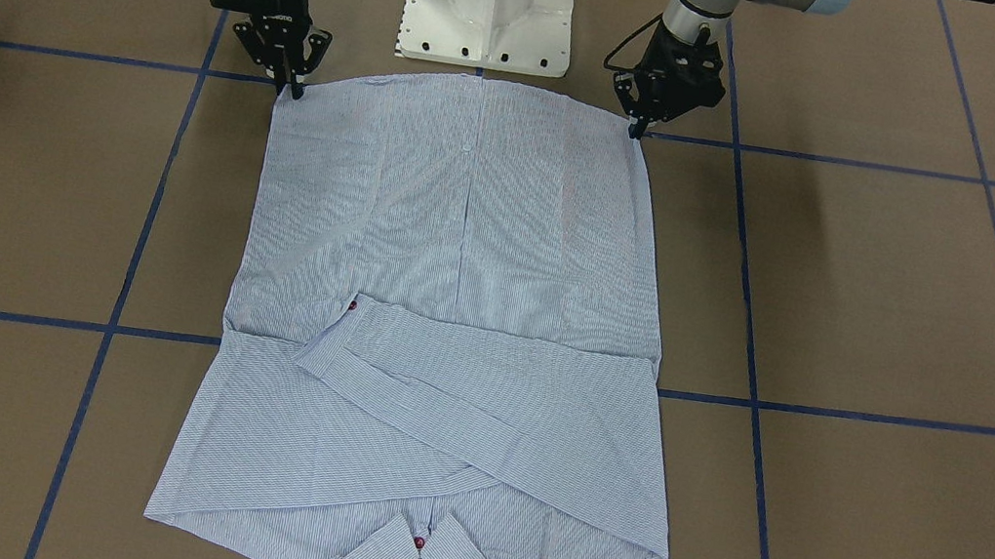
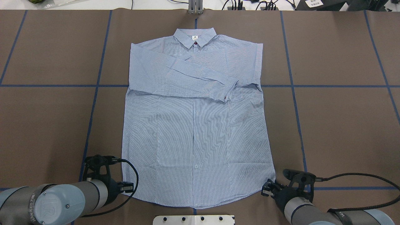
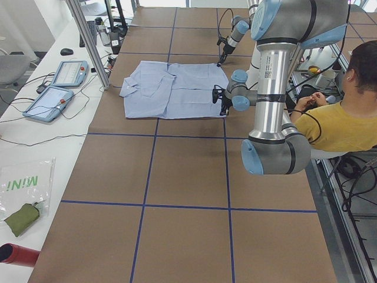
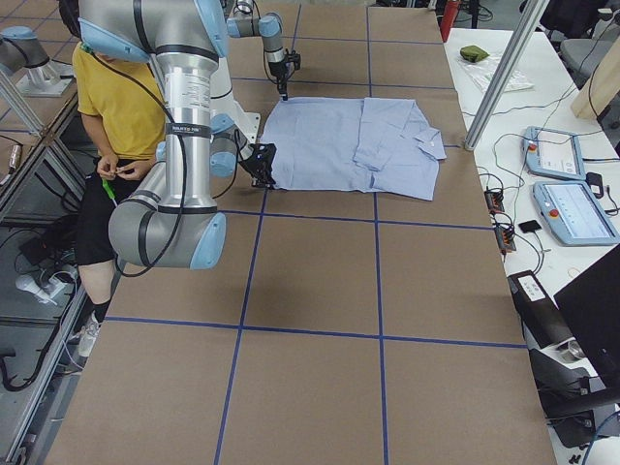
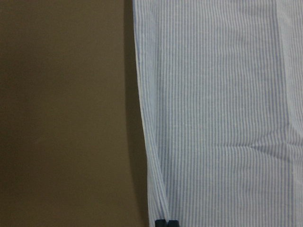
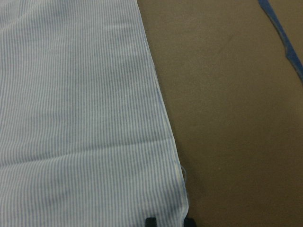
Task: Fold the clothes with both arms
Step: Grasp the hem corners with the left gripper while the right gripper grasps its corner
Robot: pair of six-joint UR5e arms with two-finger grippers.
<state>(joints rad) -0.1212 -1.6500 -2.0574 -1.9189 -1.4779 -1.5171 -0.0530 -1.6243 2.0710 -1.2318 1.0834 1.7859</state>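
The light blue-and-white striped shirt [image 1: 463, 245] lies flat, front up, on the brown table, its collar [image 2: 195, 37] at the far side and both sleeves folded across the chest. My left gripper [image 1: 638, 131] is at the hem corner on my left. In the left wrist view its fingertips [image 5: 166, 222] are pressed together, with the shirt edge [image 5: 156, 189] pinched up between them. My right gripper [image 1: 292, 89] is at the other hem corner. In the right wrist view its fingertips [image 6: 150, 221] stand apart, with the shirt's edge [image 6: 182, 194] between them.
The white pedestal base [image 1: 490, 2] stands just behind the hem, between the arms. Blue tape lines [image 2: 93, 103] cross the table. A person in a yellow top [image 3: 341, 118] sits behind the robot. Tablets [image 3: 59, 82] and a metal post [image 3: 88, 41] stand past the collar end.
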